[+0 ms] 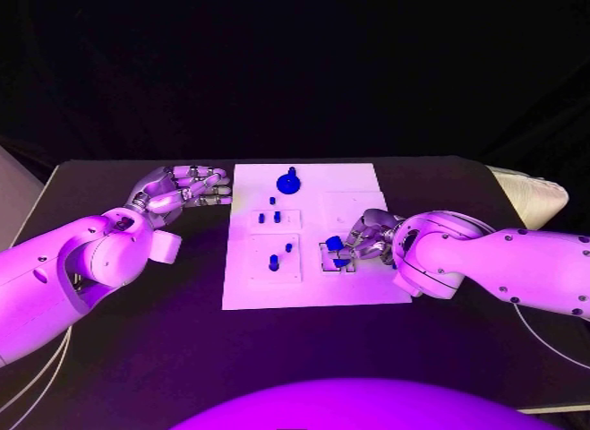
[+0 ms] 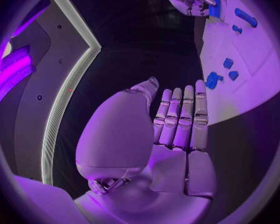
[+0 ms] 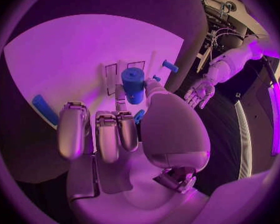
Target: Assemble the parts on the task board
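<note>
Seating a blue part at the board's right side

Hovering off the white rectangular task board (image 1: 314, 291), the silver left hand (image 1: 178, 190) holds nothing, fingers straight and side by side, likely waiting clear. Beyond its fingertips lie small blue plastic parts (image 1: 274, 262) in their recesses and a round blue knob (image 1: 288, 183). Rightward, the silver right hand (image 1: 359, 240) pinches a blue cylindrical peg (image 3: 133, 83) upright at its fingertips, apparently aligning it over a slot.

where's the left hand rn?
In the head view the left hand hovers over the black table just off the task board's left edge, near its far corner, fingers apart and holding nothing.
</note>
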